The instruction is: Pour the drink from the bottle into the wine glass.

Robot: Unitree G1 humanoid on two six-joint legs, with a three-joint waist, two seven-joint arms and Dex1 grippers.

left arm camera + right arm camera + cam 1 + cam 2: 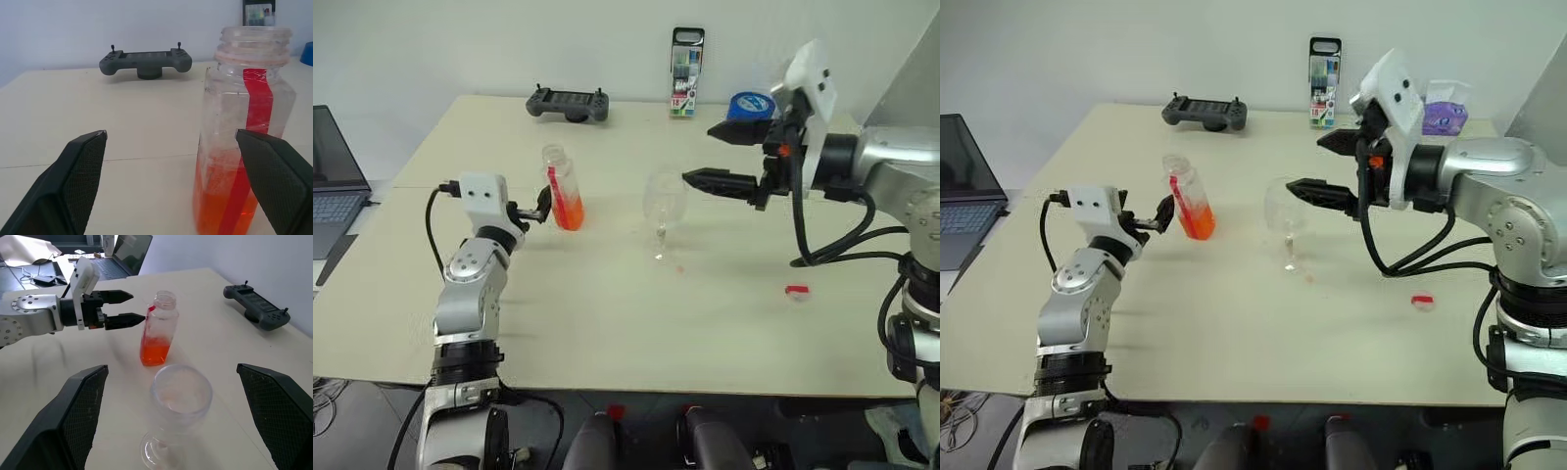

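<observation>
While uncapped, bottle (562,186) beside glass (663,204)

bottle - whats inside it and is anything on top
The bottle holds orange-red drink in its lower part; above that it is clear. Its mouth is open, with no cap on. The red label strip hides a thin band of the inside.

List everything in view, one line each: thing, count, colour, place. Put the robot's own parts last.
clear plastic bottle: 1, uncapped, orange-red drink low inside, table's left-centre
clear stemmed wine glass: 1, empty, table centre
small red cap: 1, table right
grey handheld controller: 1, far edge
black-capped case of coloured items: 1, far edge
blue tape roll: 1, far right
laptop: 1, dark, left
left gripper: open, beside bottle
right gripper: open, beside glass
</observation>
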